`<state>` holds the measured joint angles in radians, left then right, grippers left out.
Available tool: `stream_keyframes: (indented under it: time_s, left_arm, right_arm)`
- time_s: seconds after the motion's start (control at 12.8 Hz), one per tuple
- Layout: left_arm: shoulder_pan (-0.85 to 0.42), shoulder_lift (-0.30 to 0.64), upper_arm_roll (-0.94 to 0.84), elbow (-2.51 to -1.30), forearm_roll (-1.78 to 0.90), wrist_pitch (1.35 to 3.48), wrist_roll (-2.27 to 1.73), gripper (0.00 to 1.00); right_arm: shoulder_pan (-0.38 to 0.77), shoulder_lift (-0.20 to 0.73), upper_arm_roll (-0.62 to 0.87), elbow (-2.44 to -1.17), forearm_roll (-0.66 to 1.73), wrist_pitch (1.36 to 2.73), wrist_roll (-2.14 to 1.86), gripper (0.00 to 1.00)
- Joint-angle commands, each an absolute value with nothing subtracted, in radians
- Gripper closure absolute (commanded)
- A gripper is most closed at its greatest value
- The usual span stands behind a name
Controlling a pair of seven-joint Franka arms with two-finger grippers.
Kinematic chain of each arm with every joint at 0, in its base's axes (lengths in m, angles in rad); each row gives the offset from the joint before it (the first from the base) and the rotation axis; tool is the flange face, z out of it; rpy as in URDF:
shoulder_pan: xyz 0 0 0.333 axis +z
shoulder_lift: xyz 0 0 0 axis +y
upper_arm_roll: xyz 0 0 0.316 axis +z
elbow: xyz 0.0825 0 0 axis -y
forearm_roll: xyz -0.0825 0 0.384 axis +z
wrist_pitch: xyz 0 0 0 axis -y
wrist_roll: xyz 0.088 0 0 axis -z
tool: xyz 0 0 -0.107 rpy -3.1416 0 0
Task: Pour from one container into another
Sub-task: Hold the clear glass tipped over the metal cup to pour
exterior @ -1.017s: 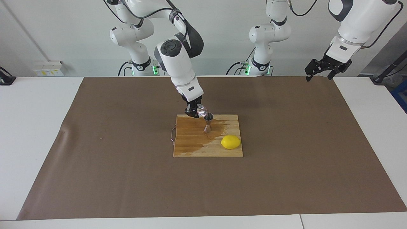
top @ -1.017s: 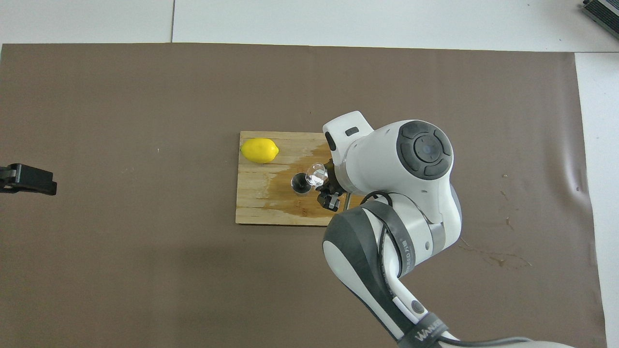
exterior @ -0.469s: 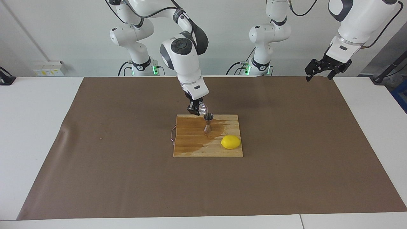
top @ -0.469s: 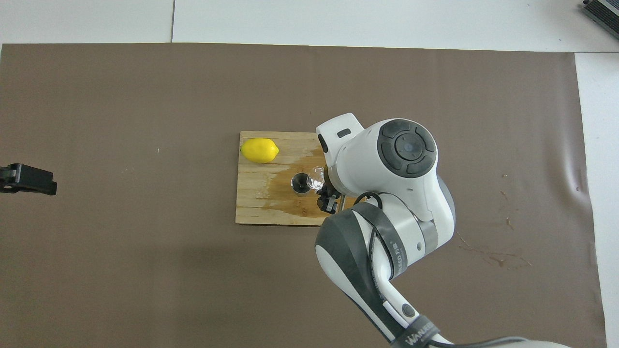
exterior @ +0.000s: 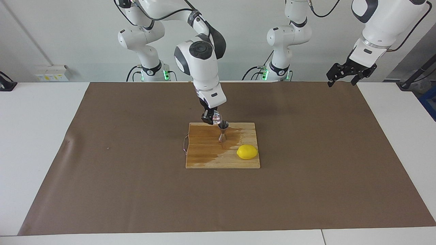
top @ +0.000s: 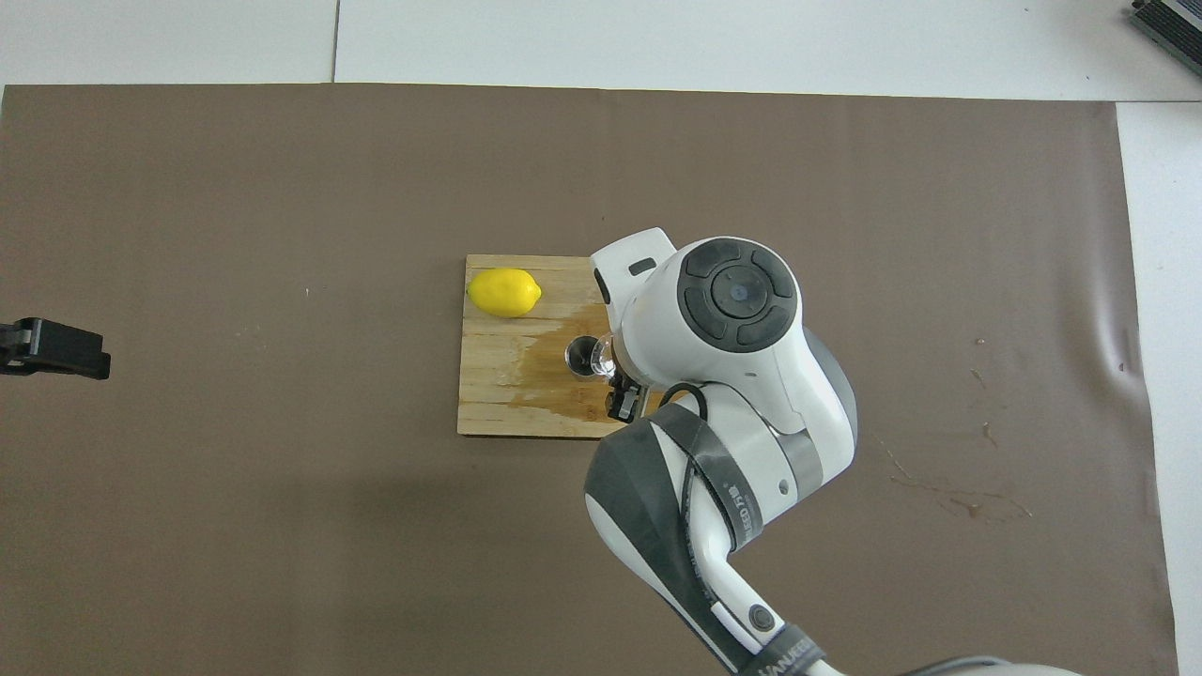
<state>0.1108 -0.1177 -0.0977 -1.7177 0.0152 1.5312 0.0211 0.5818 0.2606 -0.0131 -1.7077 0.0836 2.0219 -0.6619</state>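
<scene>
The small shiny steel jigger (exterior: 223, 131) stands upright on the wooden cutting board (exterior: 204, 156), in the middle of a wet stain. My right gripper (exterior: 213, 117) is shut on the small clear glass cup (exterior: 217, 118) and holds it tilted, its mouth right at the jigger's rim. From overhead the cup (top: 604, 354) peeks out beside the jigger (top: 582, 357), mostly hidden under the right wrist. My left gripper (exterior: 347, 73) waits open and empty in the air over the mat's corner at the left arm's end.
A yellow lemon (exterior: 247, 152) lies on the board's corner farther from the robots, toward the left arm's end. A brown mat (exterior: 102, 170) covers the table under the board. Dried spill marks (top: 967, 502) stain the mat toward the right arm's end.
The right wrist has turned and swung more upright above the board. The glass cup has tipped closer to the jigger's rim. The left arm has not moved.
</scene>
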Motion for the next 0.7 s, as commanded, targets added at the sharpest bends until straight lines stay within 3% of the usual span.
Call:
stream_keyframes:
  time_s: [0.0, 0.63]
  left_arm:
    - [0.12, -0.138, -0.103, -1.738, 0.025, 1.526, 0.02, 0.0]
    - [0.12, -0.138, -0.103, -1.738, 0.025, 1.526, 0.02, 0.0]
  right_arm:
    - [0.594, 0.291, -0.023, -1.652, 0.038, 1.999, -0.595, 1.0]
    - [0.623, 0.304, -0.025, -1.637, -0.014, 1.968, -0.494, 1.0]
